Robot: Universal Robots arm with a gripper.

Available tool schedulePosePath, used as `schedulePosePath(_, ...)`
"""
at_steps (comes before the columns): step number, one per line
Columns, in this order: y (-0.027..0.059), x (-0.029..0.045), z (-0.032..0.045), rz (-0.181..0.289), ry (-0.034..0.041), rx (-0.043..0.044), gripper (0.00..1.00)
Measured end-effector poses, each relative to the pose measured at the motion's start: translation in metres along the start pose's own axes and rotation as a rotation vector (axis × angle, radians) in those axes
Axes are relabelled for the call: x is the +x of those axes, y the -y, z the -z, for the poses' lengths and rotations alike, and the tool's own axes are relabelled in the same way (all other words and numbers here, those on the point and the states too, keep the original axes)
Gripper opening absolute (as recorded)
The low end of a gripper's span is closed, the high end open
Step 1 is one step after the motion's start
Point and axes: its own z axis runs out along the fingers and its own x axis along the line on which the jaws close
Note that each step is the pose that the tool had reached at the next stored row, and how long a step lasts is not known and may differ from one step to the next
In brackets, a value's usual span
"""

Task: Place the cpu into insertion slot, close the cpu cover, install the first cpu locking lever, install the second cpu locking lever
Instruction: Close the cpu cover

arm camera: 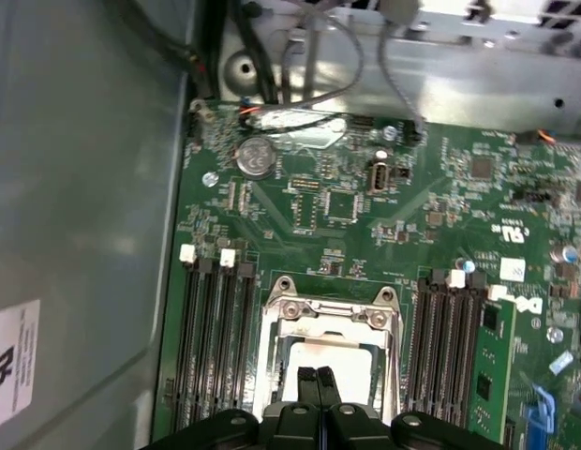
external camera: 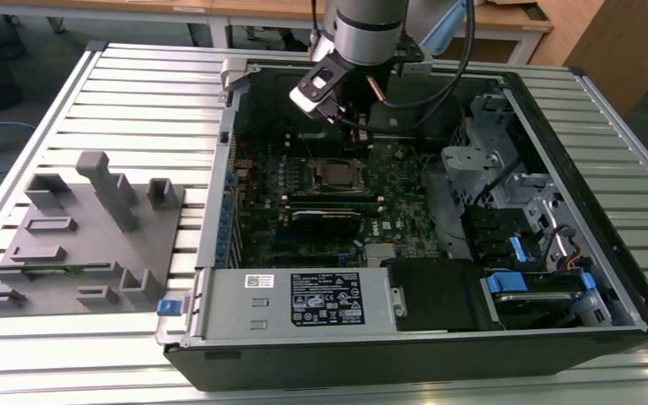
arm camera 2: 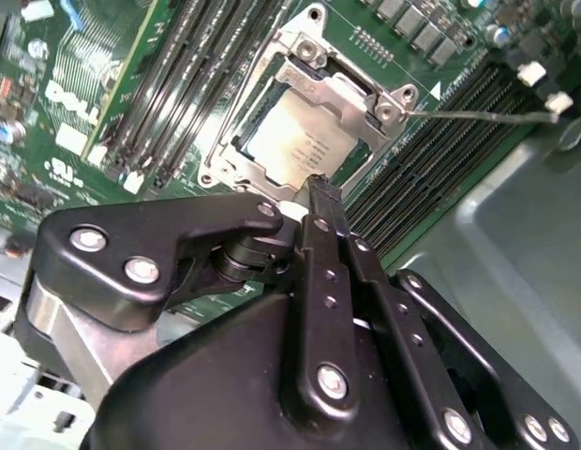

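While the gripper [arm camera 2: 319, 187] is hanging just above the socket [arm camera 2: 220, 169] with its jaws clenched together on nothing, the cpu [arm camera 2: 305, 141] is lying flat in its slot near the middle of the motherboard [arm camera: 365, 206], between two banks of memory slots [arm camera: 216, 328]. The cpu cover [arm camera 2: 333, 89] is lying down over it, the chip's top showing through the window. A thin wire lever [arm camera 2: 478, 114] is sticking out from one socket corner, reaching across the memory slots toward the board's edge.

Even room light, computer case [external camera: 414, 364] interior in shadow, soft glare on cpu cover [arm camera 2: 339, 92]
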Motion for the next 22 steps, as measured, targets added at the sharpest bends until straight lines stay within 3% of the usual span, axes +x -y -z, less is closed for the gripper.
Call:
schedulePosePath(12,0.0000,0.0000,-0.0023,0.219,-0.0034,-0.0011,0.10)
schedulePosePath(13,0.0000,0.0000,-0.0025,0.254,-0.0039,-0.0011,0.10)
schedulePosePath(22,0.0001,0.0000,-0.0026,0.267,-0.0042,-0.0013,0.10)
